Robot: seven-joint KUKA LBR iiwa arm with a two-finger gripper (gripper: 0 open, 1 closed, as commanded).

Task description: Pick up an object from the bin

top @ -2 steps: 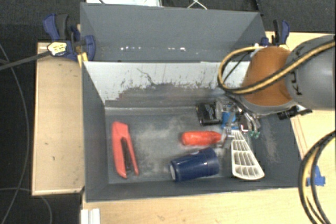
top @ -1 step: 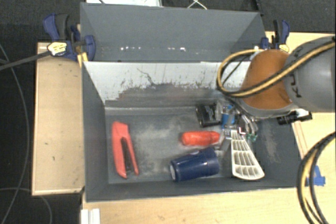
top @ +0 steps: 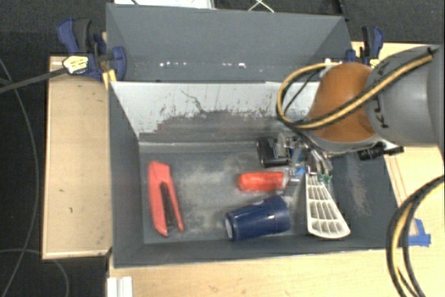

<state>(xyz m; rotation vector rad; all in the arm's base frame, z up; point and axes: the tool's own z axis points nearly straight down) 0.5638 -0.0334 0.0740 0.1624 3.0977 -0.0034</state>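
Observation:
My gripper hangs low over the right middle of the bin floor, just above the right end of a small orange-red oblong thing that lies on its side. In front of that lies a dark blue cup, tipped over with its mouth to the left. A white slotted, fan-shaped plastic piece rests to the right of the cup, its narrow end up near the gripper.
A red and black hand tool lies lengthwise by the bin's left wall, well away from the gripper. The arm with its orange cover and cables reaches in over the right rim. Bare bin floor stretches between the red tool and the cup.

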